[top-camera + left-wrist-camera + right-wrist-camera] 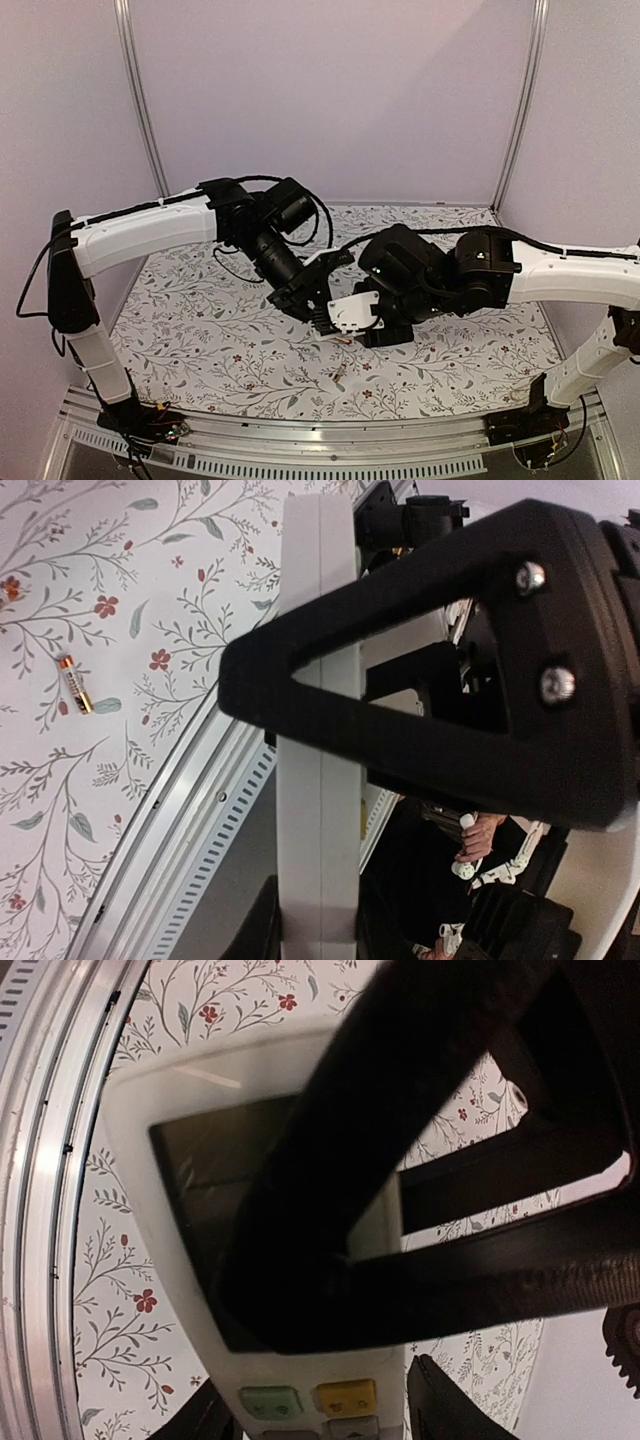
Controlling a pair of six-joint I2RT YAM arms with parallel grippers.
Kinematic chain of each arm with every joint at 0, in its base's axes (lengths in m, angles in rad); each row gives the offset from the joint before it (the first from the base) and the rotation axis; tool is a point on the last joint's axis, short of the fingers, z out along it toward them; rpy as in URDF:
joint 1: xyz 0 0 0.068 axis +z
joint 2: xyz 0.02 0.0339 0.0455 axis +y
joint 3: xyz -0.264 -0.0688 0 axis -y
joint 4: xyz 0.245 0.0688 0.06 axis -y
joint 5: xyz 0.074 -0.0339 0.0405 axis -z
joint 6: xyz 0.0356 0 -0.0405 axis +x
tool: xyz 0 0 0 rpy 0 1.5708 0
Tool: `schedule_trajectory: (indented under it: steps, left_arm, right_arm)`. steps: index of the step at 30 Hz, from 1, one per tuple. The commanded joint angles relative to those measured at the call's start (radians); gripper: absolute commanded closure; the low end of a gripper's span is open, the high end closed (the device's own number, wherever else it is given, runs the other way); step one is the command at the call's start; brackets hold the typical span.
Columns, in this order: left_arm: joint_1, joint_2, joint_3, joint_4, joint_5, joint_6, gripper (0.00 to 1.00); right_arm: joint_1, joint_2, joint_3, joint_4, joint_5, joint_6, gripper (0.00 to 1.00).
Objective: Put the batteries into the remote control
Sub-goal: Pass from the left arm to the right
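The remote control (355, 312) is being held above the floral tablecloth (200, 340), near the middle of the table, where the two arms are meeting. It is being pinched by the left gripper (320, 308), whose jaws are being pressed onto the white bar. In the left wrist view the bar is being presented edge-on, with a black left-gripper finger (400, 770) lying across it. The right gripper (375, 325) is being kept at the display end of the same bar. In the right wrist view a right-gripper finger (420, 1060) is crossing in front of the dark display (200, 1180), and a green button (270, 1400) and a yellow button (345, 1396) are being shown just beyond the display. Whether the right jaws are spread or pressed onto the remote cannot be told, since any contact is being hidden by the finger itself. Two batteries are lying flat on the cloth, apart from both grippers. They are being recorded on the near side of the remote, short of the aluminium rail (300, 440) at the table's near edge.
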Motion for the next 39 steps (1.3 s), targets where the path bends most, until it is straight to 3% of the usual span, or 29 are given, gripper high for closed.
schedule_trajectory:
  steps: [1,5,7,11,16,17,21,27,33,39]
  left_arm:
    - [-0.016,0.017,0.026,0.004,0.048,0.011,1.00]
    - [-0.010,0.023,0.037,0.002,0.060,0.023,0.98]
    - [-0.004,0.024,0.051,-0.007,0.059,0.040,0.86]
    - [0.059,-0.001,0.091,-0.006,0.067,0.048,0.55]
    - [0.212,-0.111,0.168,0.055,0.036,0.059,0.06]
    - [0.246,-0.139,0.158,0.094,0.024,0.052,0.01]
    - [0.326,-0.332,-0.016,0.354,-0.136,0.011,0.01]
    - [0.318,-0.562,-0.361,0.793,-0.318,-0.039,0.01]
    - [0.143,-0.591,-0.460,0.957,-0.434,0.093,0.00]
    - [-0.008,-0.530,-0.518,1.244,-0.347,0.128,0.02]
  right_arm:
    - [0.010,0.011,0.024,-0.017,-0.019,-0.001,0.50]
    - [0.009,0.000,0.024,-0.014,-0.032,0.009,0.68]
    - [0.010,-0.005,0.028,-0.015,-0.037,0.023,0.71]
    - [0.008,-0.027,0.022,0.000,-0.056,0.054,0.75]
    - [-0.018,-0.089,0.008,0.067,-0.129,0.096,0.77]
    - [-0.035,-0.115,0.008,0.090,-0.154,0.117,0.77]
    - [-0.152,-0.226,-0.031,0.263,-0.337,0.237,0.77]
    - [-0.292,-0.365,-0.095,0.514,-0.535,0.480,0.77]
    - [-0.373,-0.424,-0.163,0.789,-0.656,0.741,0.77]
    - [-0.407,-0.405,-0.206,1.018,-0.741,0.972,0.78]
